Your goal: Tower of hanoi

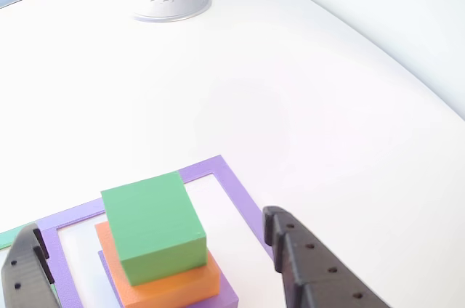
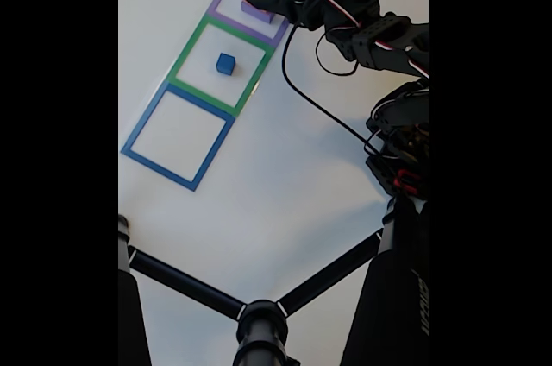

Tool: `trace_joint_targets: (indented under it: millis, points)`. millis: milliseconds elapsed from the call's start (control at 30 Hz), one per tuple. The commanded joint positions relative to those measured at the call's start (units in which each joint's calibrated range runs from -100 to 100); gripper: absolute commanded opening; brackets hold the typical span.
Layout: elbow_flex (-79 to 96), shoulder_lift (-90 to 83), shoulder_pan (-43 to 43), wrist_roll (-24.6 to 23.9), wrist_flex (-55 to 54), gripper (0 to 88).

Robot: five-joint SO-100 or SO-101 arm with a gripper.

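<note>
You are early in the puzzle: the small blue cube (image 2: 225, 63) is sitting alone in the green frame (image 2: 185, 58), next to the purple frame (image 1: 240, 193), while the blue frame (image 2: 143, 123) beyond it is holding nothing. Inside the purple frame, the matte green block (image 1: 151, 224), orange block (image 1: 174, 284) and purple slab (image 1: 225, 296) are waiting stacked. Your end effector (image 1: 156, 257) is straddling the green block, wide open, apparently gripping nothing. All pieces are looking like hard, square-edged plastic on the glossy white tabletop (image 1: 290, 90).
</note>
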Motion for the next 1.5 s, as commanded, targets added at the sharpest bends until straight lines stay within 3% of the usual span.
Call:
trace_joint_targets:
  millis: [0, 267, 967, 1467]
  points:
    - [-0.7, 3.1, -1.5, 0.5, -5.5, 35.6]
    - [-2.2, 12.5, -2.3, 0.5, -14.7, 35.0]
    - [-8.0, 18.1, -4.4, 0.5, -15.4, 31.9]
    - [-7.9, 18.5, -6.3, 0.5, -15.2, 19.0]
